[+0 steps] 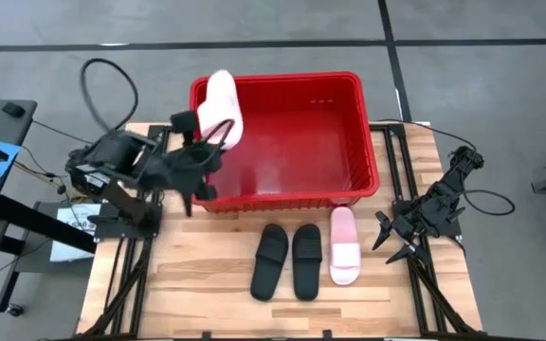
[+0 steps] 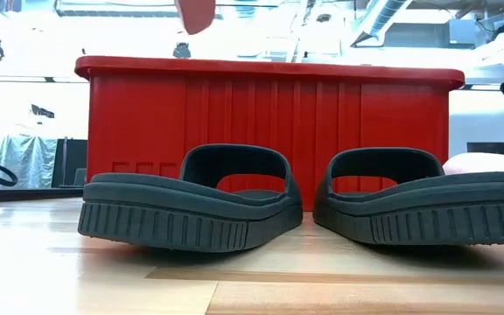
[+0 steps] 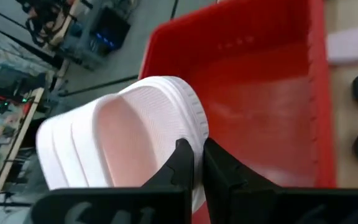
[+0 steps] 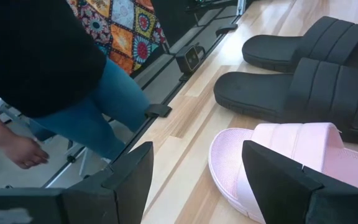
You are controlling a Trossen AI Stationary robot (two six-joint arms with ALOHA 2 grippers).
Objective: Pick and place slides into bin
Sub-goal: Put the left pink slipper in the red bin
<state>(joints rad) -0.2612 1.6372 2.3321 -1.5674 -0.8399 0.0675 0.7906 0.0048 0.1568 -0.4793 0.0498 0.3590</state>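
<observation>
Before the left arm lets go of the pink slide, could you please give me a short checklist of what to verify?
1. Left gripper shut on the pink slide: ok.
2. Held slide over the red bin: not ok; in the high view it sits at the bin's far left corner, partly over the rim.
3. Bin interior clear of other slides: ok, as far as the high view shows.
4. Right gripper open and away from the bin, at the table's right side: ok.
5. Two black slides and the second pink slide on the table in front of the bin, clear of the drop: ok.
6. Person beside the table keeps clear: cannot tell.
</observation>
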